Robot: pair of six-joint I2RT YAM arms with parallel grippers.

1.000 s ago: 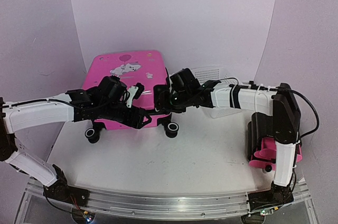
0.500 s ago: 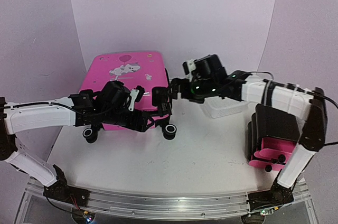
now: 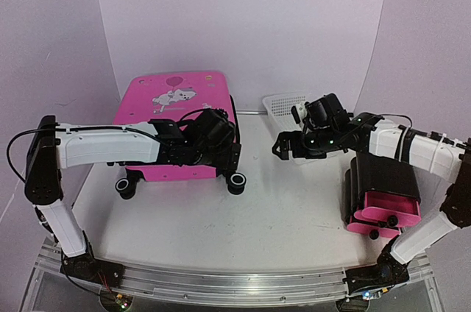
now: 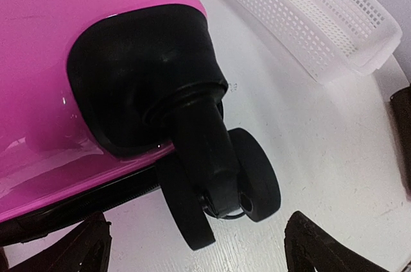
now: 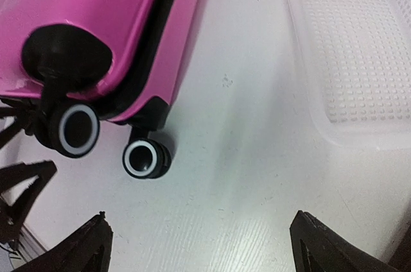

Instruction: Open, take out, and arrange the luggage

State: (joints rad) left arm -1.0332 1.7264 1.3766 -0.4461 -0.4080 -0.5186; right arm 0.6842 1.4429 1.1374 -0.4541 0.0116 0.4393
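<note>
The hot-pink suitcase [image 3: 173, 102] lies flat and closed at the back left of the table, sticker lid up, wheels toward me. My left gripper [image 3: 225, 151] is open and empty at its near right corner. In the left wrist view the gripper [image 4: 202, 256] has its jaws wide apart, just short of the black double wheel [image 4: 221, 185] under the pink shell [image 4: 45, 60]. My right gripper [image 3: 281, 147] is open and empty above bare table, right of the suitcase. The right wrist view shows the gripper [image 5: 199, 253], the suitcase corner [image 5: 96, 2] and two white-ringed wheels [image 5: 146, 158].
A white mesh basket [image 3: 285, 104] stands at the back right, behind my right gripper; it also shows in both wrist views [image 4: 308, 22] [image 5: 359, 60]. Small black-and-pink suitcases lie at the right beside the right arm.
My right gripper has drawn back to the right, away from the suitcase. My left gripper has moved right along the suitcase's front to its near right corner, with its elbow raised.
</note>
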